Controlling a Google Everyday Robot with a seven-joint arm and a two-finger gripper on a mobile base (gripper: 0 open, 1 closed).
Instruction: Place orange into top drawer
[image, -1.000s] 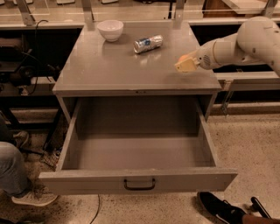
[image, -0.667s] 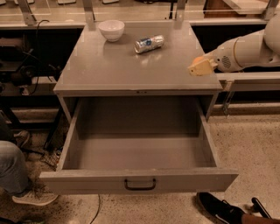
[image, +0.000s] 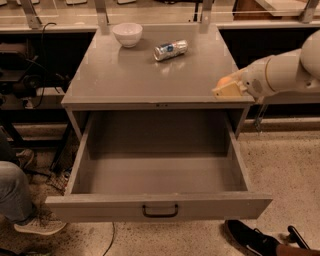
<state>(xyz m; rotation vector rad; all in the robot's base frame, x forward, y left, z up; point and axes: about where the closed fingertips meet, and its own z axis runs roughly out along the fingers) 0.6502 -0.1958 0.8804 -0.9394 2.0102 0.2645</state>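
The orange sits in my gripper, which is shut on it at the front right corner of the cabinet top, just above the surface. The fruit is mostly hidden by the tan fingers. My white arm reaches in from the right. The top drawer is pulled fully open below, and its grey inside is bare. Its dark bar handle is in the middle of the front panel.
A white bowl stands at the back left of the cabinet top. A silver-and-blue can lies on its side near the back middle. A person's leg and shoe are at the lower left, another shoe at the lower right.
My gripper has moved right and toward the front edge of the cabinet top, carrying the orange. The drawer, bowl and can have not moved.
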